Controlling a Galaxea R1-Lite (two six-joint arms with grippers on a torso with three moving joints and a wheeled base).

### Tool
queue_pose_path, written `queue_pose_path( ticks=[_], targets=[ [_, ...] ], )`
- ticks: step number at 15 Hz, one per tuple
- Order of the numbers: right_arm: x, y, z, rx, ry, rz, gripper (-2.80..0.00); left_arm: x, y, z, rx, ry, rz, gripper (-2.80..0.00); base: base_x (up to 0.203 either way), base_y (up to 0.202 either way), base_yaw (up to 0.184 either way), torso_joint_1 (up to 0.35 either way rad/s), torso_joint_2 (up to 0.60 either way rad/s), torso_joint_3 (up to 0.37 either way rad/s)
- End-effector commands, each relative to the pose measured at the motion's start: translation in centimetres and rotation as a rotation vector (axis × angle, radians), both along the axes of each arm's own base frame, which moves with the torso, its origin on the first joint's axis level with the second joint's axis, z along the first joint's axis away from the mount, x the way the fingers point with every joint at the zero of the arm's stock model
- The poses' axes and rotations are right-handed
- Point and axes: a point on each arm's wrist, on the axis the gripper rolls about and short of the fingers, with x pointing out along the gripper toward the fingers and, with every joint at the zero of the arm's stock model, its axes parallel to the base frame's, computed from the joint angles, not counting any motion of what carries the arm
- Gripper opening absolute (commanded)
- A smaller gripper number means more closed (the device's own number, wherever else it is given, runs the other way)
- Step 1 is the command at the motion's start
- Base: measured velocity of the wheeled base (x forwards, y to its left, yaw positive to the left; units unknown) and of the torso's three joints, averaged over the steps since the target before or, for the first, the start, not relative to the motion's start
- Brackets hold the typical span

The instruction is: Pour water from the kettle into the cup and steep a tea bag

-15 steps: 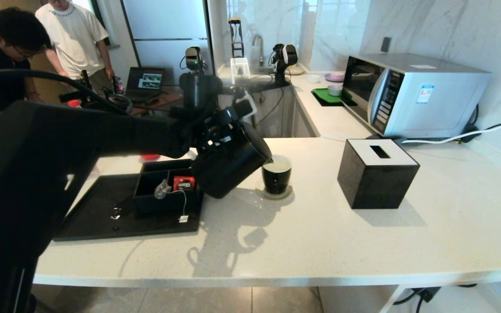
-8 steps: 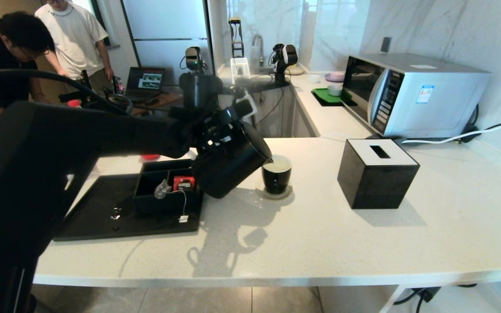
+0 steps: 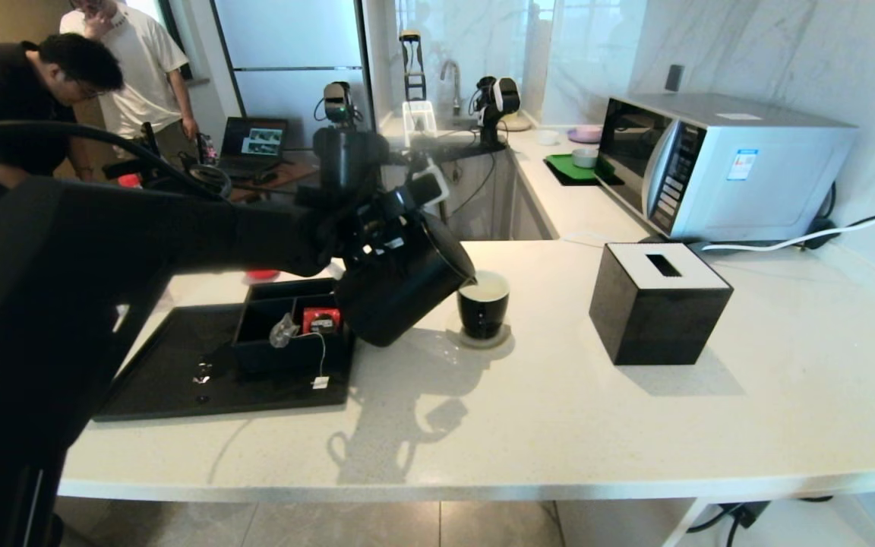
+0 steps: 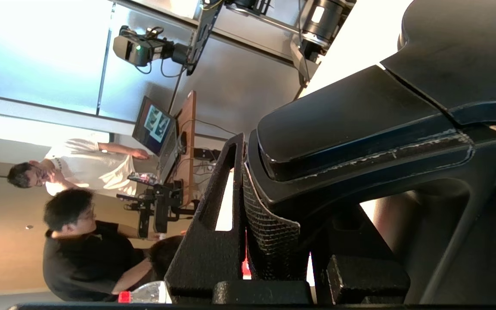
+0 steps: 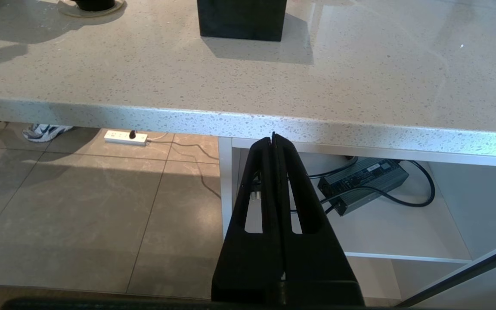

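The black kettle (image 3: 399, 292) hangs tilted over the counter, its spout at the rim of the cup (image 3: 483, 308). The small black cup, white inside, stands on a round coaster (image 3: 484, 339). My left gripper (image 3: 377, 232) is shut on the kettle's loop handle (image 4: 360, 120), with a ribbed pad (image 4: 269, 232) pressed against it. The tea bag (image 3: 283, 330) lies over the edge of a black compartment box, its string running down to a white tag (image 3: 320, 382). My right gripper (image 5: 274, 137) is shut on nothing, parked higher than the counter top.
A black tray (image 3: 172, 380) at the left carries the compartment box (image 3: 285, 300) with a red sachet (image 3: 321, 319). A black tissue box (image 3: 658, 300) stands right of the cup, and a microwave (image 3: 718, 163) behind it. Two people stand at the far left.
The kettle, the cup and both arms have held still. The person in black at the far left has shifted.
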Motion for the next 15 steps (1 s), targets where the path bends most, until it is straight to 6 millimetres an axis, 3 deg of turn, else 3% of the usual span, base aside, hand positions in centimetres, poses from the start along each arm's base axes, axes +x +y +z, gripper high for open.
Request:
queue_pose_path(
  ticks=[1,15],
  targets=[
    [0.01,0.0,-0.01,0.001,0.003,0.001,-2.8,-0.01,-0.01,0.03,0.006,-0.003,0.0,-2.8,0.0,0.0,0.0,0.0,0.0,0.0],
    [0.01,0.0,-0.01,-0.001,0.002,0.001,-2.8,-0.02,0.32,0.46,-0.056,-0.013,0.021,-2.8,0.0,0.0,0.0,0.0,0.0,0.0]
  ],
)
